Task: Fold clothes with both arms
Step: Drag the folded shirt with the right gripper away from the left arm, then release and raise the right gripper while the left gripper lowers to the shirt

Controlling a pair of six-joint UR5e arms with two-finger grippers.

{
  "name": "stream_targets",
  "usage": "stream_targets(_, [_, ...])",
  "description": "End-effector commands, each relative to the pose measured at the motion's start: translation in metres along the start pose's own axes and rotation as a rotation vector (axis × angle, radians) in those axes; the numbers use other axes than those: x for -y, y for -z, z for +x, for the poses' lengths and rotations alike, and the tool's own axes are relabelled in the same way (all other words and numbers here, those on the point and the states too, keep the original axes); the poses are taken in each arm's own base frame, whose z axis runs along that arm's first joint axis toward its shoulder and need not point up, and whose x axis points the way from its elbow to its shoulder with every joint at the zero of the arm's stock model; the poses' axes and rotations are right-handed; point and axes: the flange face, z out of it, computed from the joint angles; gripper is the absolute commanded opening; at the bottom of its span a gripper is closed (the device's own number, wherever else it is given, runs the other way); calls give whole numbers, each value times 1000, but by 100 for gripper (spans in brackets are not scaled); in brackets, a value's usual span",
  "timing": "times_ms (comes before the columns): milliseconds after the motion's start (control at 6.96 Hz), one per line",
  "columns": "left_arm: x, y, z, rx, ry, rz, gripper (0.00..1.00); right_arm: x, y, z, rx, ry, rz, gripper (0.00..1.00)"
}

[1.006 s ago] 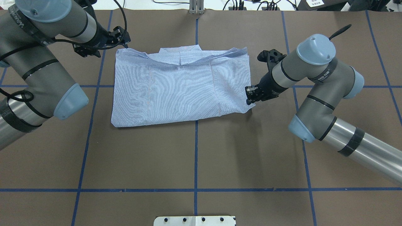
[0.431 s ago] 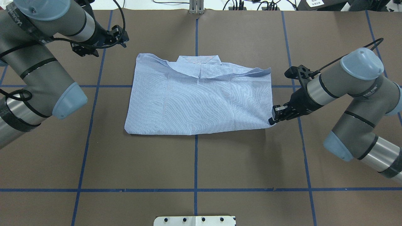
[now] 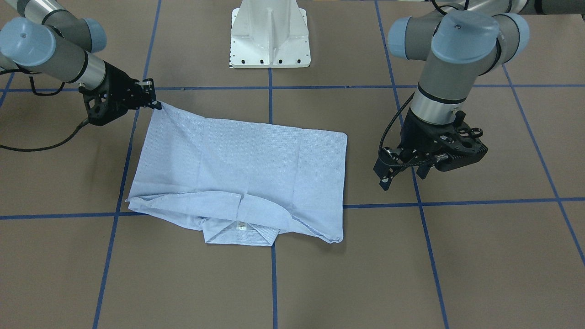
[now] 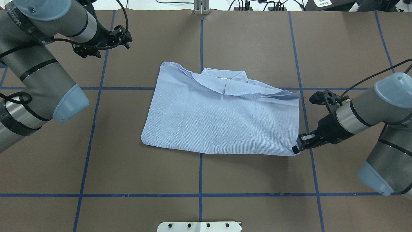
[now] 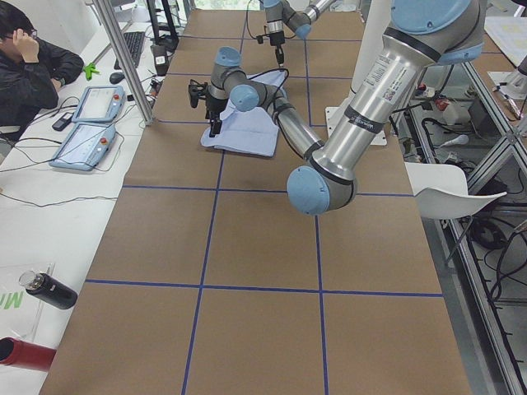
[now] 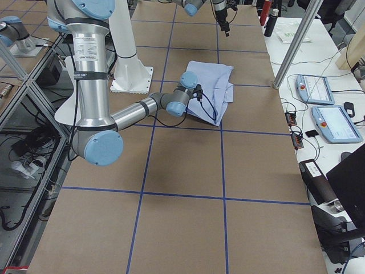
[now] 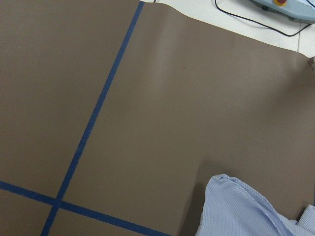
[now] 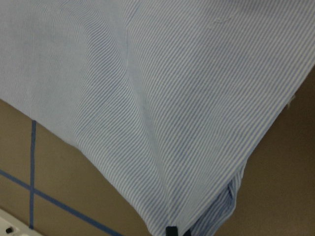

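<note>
Left arm (image 4: 38,72), right arm (image 4: 368,111): grey metallic tubes, light blue joint caps (image 4: 71,102), black cables (image 4: 128,20).

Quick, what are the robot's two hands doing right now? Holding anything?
Left gripper: open, holding nothing.
Right gripper: closed on a corner of the shirt.

Table (image 4: 251,42) covered in a brown sheet, divided into squares by blue tape lines (image 4: 200,174). White pedestal base (image 3: 270,34) set at one long edge. On the white side desk (image 5: 49,239): two teach pendants (image 5: 97,104), black bottle (image 5: 49,290), red bottle (image 5: 25,354). Person (image 5: 29,70) in a dark jacket seated there. White chair (image 5: 449,193) noted past the opposite edge.
</note>
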Motion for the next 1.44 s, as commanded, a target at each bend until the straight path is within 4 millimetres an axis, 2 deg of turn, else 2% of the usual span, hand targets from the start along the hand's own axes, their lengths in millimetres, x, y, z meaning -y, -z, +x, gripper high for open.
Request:
stream_targets(0, [-1, 5, 1, -6, -2, 2, 99, -58, -9, -15, 57, 14, -175, 0])
stream_targets(144, [-2, 6, 1, -7, -3, 2, 99, -80, -20, -15, 81, -9, -291, 0])
stream_targets(288, [-2, 7, 1, -7, -3, 4, 99, -98, -27, -25, 115, -32, -402, 0])
stream_targets(431, [-3, 10, 2, -13, -4, 5, 99, -117, -36, -37, 117, -49, -463, 0])
stream_targets(575, [-3, 10, 2, -14, -5, 6, 99, -132, -43, -37, 109, -52, -502, 0])
stream_targets(719, [-3, 11, 3, -16, -5, 3, 99, -137, -44, -31, 100, -63, -513, 43])
stream_targets(863, [-13, 14, 6, -31, -17, -7, 99, -137, -41, -33, 124, -32, -500, 99])
stream_targets(1006, [-39, 12, 5, -44, -43, -46, 99, -121, -26, -25, 141, -28, -439, 100])
stream_targets(1150, [-67, 9, 7, -56, -74, -80, 99, -95, 1, -20, 150, -40, -344, 100])
stream_targets(1294, [-91, 4, 9, -65, -83, -125, 99, -60, 34, -24, 171, -33, -222, 100])
